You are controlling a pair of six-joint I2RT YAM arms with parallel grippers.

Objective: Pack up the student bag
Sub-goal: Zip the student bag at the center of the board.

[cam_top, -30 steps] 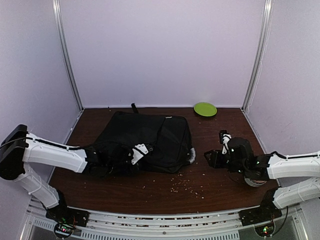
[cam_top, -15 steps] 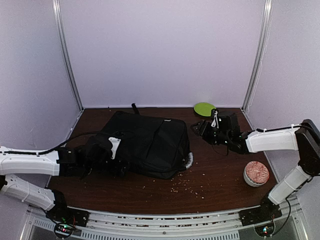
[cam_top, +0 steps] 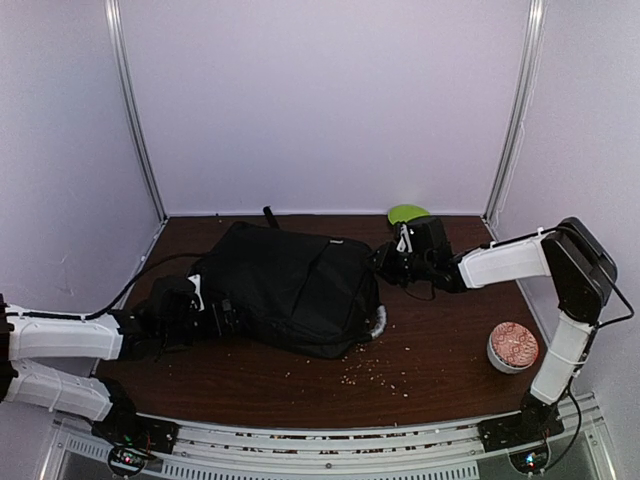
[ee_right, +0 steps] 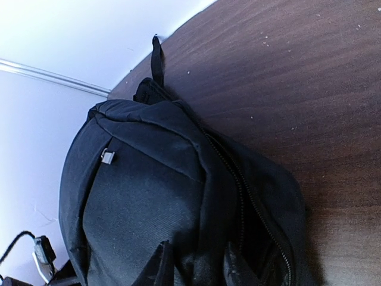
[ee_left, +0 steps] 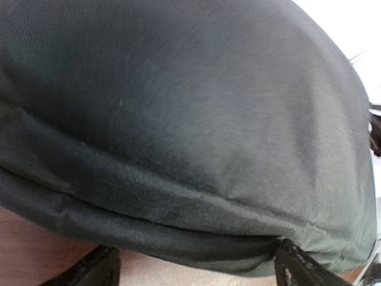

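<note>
Two tools attend one student bag, which lies flat on the tabletop. Left tool: released, fingers spread wide, with the bag's bulging side directly ahead of the fingertips. Right tool: jaws narrow, set astride a fold of the bag beside its zipper; whether they pinch the fabric cannot be told. Just beside the right tool, toward the back wall, sits a green plate. A patterned bowl stands well apart from it, toward the near edge.
</note>
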